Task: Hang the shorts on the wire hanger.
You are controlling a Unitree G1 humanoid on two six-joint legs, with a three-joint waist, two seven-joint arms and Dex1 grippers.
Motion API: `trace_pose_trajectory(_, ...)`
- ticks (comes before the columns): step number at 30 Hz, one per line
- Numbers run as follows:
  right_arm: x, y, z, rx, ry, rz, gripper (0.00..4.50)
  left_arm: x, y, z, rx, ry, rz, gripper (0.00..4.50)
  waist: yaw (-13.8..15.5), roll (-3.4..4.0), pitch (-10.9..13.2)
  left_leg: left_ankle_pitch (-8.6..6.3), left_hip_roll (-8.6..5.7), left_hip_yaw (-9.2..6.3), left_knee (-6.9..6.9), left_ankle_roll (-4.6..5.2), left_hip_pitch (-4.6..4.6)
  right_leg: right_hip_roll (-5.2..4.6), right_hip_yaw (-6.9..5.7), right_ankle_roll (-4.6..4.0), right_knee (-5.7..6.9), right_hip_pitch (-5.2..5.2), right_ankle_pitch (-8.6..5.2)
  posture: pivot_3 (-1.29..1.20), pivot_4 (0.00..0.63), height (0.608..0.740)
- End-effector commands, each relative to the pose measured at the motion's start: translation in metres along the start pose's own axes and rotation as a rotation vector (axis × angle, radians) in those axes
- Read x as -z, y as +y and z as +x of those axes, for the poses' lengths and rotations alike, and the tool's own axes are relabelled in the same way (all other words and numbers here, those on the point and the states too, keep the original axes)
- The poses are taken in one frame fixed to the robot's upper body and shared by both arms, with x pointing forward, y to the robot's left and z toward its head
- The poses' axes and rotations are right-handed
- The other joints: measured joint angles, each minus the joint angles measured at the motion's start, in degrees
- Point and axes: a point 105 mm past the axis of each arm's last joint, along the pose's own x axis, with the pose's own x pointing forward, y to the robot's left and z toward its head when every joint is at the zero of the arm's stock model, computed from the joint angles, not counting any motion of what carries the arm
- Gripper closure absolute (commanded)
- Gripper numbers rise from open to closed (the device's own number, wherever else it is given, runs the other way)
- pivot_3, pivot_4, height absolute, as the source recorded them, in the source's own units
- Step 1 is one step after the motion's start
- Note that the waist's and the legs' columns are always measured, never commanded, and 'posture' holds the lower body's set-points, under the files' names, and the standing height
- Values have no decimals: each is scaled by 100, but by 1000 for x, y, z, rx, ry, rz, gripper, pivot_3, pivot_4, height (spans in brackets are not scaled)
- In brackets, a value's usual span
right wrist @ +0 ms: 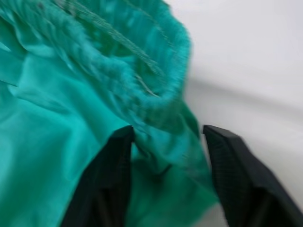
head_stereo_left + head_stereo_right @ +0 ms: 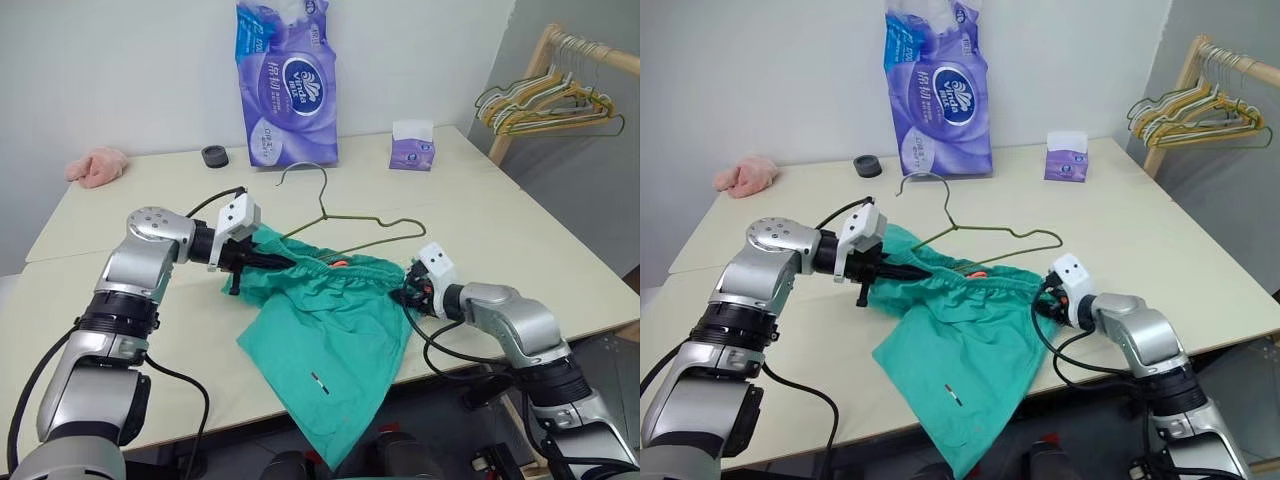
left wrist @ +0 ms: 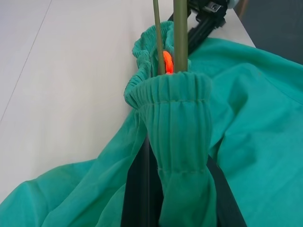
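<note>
The shorts — teal-green soft fabric with a gathered elastic waistband — are lying near the front edge of the pale bench, one leg hanging over that edge. A small orange tag is showing at the waistband and a tiny white label lower on the leg. The wire hanger, thin and dark olive-grey, is raised off the bench, its hook pointing to the far side and its lower wire passing into the waistband opening. The left gripper is pinching the left end of the waistband, its fingers closed on the fabric. The right gripper is sitting at the right end of the waistband — its fingers are standing apart with fabric between them.
</note>
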Motion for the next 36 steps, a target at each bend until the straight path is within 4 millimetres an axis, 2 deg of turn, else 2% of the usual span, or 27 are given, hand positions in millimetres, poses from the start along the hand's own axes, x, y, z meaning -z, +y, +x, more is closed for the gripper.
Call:
trace_pose_trajectory(1, -14, -5, -5, 41, -66, -35, 3428, -10, 3, -9, -31, -23, 42, 4500, 0, 0, 0, 0, 0, 0, 0, 0, 0, 0, 0, 0, 0, 0, 0, -128, 29, 740)
trace_pose_trajectory(4, -17, -8, -6, 65, -89, -27, 4468, -9, 3, -8, -26, -15, 46, 4500, 0, 0, 0, 0, 0, 0, 0, 0, 0, 0, 0, 0, 0, 0, 0, -128, 29, 740)
trace_pose_trajectory(10, -20, -12, -14, 82, -113, 20, 4468, -4, -3, -13, 8, 18, 42, 4500, -5, 0, 0, 0, 0, 0, 0, 0, 0, 0, 1, 0, 0, 0, 0, -135, 27, 740)
trace_pose_trajectory(16, -9, -23, -28, 119, -88, 30, 4468, 9, -9, -23, 47, 102, 34, 4500, -1, 1, 0, 0, 0, -1, -1, 0, 0, 0, -1, 0, -1, 1, 0, -136, 29, 740)
trace_pose_trajectory(24, -11, -24, -33, 124, -94, 29, 4468, 19, -12, -25, 72, 160, 39, 4500, -5, 1, 0, -1, 0, 1, -1, 1, 0, 0, 0, 0, -1, 1, 0, -141, 34, 740)
trace_pose_trajectory(36, -15, -22, -42, 126, -108, 10, 4468, 35, -4, -31, 27, 253, 70, 4500, -3, 1, 0, -1, 0, 1, -1, 1, 0, 0, -1, 0, 0, 2, 0, -145, 35, 740)
